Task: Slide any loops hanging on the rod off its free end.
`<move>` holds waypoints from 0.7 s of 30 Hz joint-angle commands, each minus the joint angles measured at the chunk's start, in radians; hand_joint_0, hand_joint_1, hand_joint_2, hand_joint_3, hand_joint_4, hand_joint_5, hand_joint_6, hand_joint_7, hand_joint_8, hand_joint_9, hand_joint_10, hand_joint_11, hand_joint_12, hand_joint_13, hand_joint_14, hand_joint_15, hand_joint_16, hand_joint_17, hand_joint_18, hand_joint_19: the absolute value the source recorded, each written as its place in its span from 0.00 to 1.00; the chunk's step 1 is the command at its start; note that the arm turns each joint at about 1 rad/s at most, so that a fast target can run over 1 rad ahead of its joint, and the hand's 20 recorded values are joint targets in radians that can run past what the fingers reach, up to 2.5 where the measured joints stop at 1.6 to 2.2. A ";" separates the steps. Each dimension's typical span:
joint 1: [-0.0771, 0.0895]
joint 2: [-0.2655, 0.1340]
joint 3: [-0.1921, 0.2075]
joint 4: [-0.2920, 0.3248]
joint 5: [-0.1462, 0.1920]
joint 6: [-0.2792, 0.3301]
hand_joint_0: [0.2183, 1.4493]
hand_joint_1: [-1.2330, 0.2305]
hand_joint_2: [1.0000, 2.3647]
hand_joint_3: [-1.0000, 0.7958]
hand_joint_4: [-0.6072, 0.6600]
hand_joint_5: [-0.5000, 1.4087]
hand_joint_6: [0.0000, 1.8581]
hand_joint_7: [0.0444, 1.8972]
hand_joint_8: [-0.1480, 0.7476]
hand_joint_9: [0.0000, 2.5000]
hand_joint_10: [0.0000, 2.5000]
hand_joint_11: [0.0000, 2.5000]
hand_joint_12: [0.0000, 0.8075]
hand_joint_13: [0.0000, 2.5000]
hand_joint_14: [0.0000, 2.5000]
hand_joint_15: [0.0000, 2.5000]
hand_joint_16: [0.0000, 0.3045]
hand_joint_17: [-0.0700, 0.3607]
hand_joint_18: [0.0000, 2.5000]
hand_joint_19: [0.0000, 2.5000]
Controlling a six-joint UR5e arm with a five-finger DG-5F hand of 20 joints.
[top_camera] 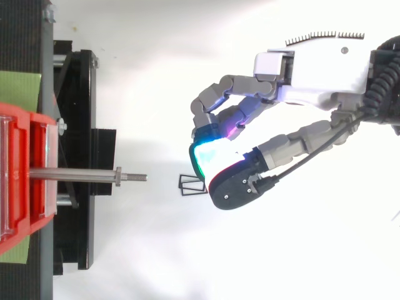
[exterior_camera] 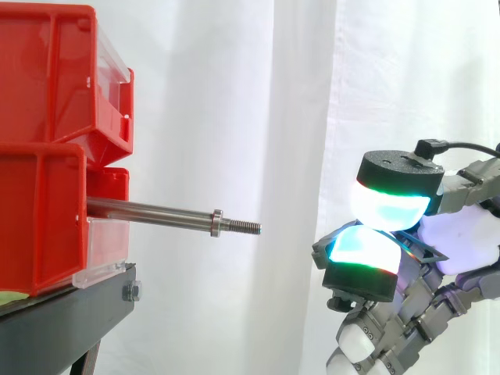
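Curled hand [top_camera: 312, 75] pinches a black loop [top_camera: 192, 185] between its pads, beyond the rod [exterior_camera: 156, 212].

The rod [exterior_camera: 156, 212] is polished metal, bins [exterior_camera: 47, 78] glossy plastic.

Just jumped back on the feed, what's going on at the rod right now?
The robot's hand sits off the threaded free end of the steel rod, with open space between them. Its glowing fingertips are pinched together on thin black loops, which poke out toward the rod in the top view. The rod sticks out level from the red bins on the black stand, and nothing hangs on it. The loops look to be off the rod already.
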 commanded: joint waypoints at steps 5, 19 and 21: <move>0.000 0.000 -0.001 0.000 0.000 0.000 0.30 0.38 0.02 0.46 0.53 0.15 0.47 0.70 0.45 0.34 0.00 0.00 0.36 0.20 0.00 0.00 0.15 0.40 0.18 0.02; 0.000 -0.001 -0.001 0.000 0.000 0.000 0.30 0.38 0.02 0.46 0.54 0.15 0.47 0.70 0.47 0.35 0.00 0.02 0.35 0.20 0.00 0.00 0.15 0.40 0.19 0.02; 0.000 0.000 0.000 0.000 0.000 0.000 0.30 0.38 0.02 0.46 0.54 0.15 0.47 0.70 0.47 0.35 0.00 0.03 0.35 0.20 0.00 0.00 0.15 0.40 0.19 0.03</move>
